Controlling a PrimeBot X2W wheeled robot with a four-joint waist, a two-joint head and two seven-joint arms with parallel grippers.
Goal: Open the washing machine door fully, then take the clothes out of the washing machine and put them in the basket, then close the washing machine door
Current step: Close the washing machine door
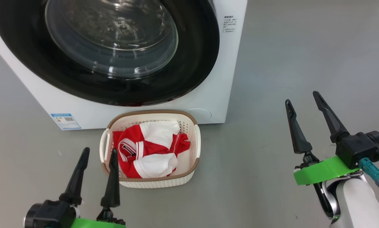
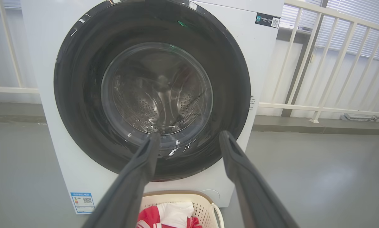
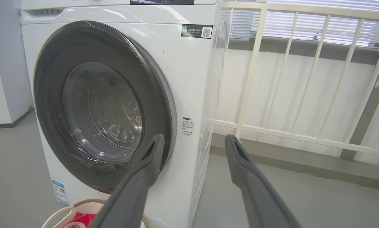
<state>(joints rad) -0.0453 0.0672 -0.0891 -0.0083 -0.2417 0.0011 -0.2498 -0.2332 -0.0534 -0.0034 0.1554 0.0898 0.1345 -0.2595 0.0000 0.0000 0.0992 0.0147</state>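
Washing machine door [image 2: 157,91] looks shut, flush against the washing machine [image 1: 227,63] front. Drum [image 2: 145,107] seen through it appears bare of fabric. Clothes [image 1: 151,148], red and white, lie heaped in the basket [image 1: 151,112], which stands on the floor [image 1: 272,63] just before the machine.

Judgement: all three steps look done, nothing obviously left.

Left end effector [image 1: 100,150] hovers just beside the basket's left side, fingers spread wide, holding nothing. Right end effector [image 1: 302,97] hangs well apart to the right over the floor, equally wide, empty, touching nothing.
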